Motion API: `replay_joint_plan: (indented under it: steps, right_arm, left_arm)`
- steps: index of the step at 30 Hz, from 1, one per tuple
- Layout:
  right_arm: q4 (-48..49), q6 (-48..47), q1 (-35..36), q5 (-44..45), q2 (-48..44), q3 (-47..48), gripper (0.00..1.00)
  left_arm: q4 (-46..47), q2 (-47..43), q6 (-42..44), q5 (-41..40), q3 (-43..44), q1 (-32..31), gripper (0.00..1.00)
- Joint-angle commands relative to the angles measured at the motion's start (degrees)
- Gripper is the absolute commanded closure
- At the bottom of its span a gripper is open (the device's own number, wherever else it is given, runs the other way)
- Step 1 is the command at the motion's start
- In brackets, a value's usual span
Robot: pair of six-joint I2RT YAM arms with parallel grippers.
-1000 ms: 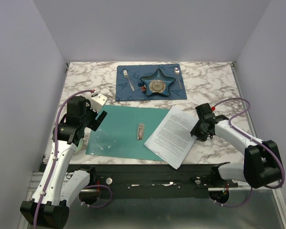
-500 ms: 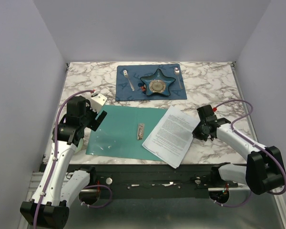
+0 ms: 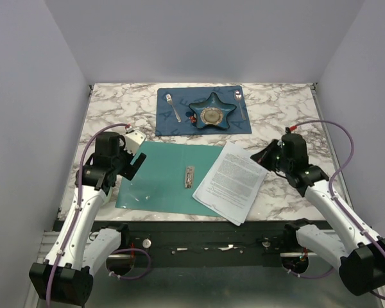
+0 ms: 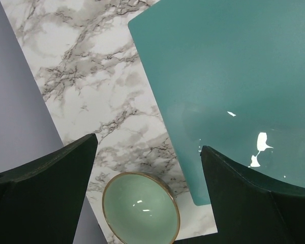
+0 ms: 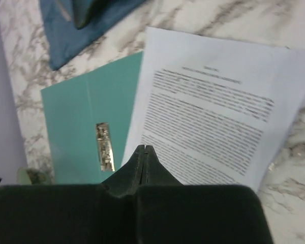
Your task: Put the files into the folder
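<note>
While files (image 3: pixel 231 181) lie skewed, half on folder (image 3: pixel 160 176), half on table (image 3: pixel 295 109): right gripper (image 5: pixel 145 150) pinched empty near their edge, left gripper (image 4: pixel 147 145) wide; unpinned folder may slide when sheets pushed.

Plain pale lilac walls (image 3: pixel 205 38) enclose a white marble-patterned surface (image 3: pixel 115 109) with grey veining on three sides, seen from above under soft, even light. A black rail (image 3: pixel 199 231) runs along the near edge of the surface, with a grey metal panel (image 3: pixel 212 285) beyond it at the bottom of the view
</note>
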Motion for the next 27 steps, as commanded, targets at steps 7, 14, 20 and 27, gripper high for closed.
replay_joint_plan:
  steps: [7, 14, 20, 27]
  right_arm:
    - [-10.2, -7.2, 1.0, 0.5, 6.0, 16.4, 0.77]
    - [-20.8, 0.8, 0.9, 9.3, 14.5, 9.1, 0.43]
    - [-18.6, 2.0, 0.9, 11.1, 15.5, 4.6, 0.43]
    - [-16.7, 1.7, 0.9, 11.7, 19.0, 3.9, 0.45]
  left_arm:
    - [0.7, 3.7, -1.9, 2.2, 0.0, -0.2, 0.01]
    - [0.8, 3.5, -1.1, 2.2, -0.3, -0.2, 0.01]
    - [0.8, 2.9, -0.5, 1.8, -0.3, -0.2, 0.01]
    - [0.9, 2.9, -0.1, 1.5, -0.4, -0.2, 0.01]
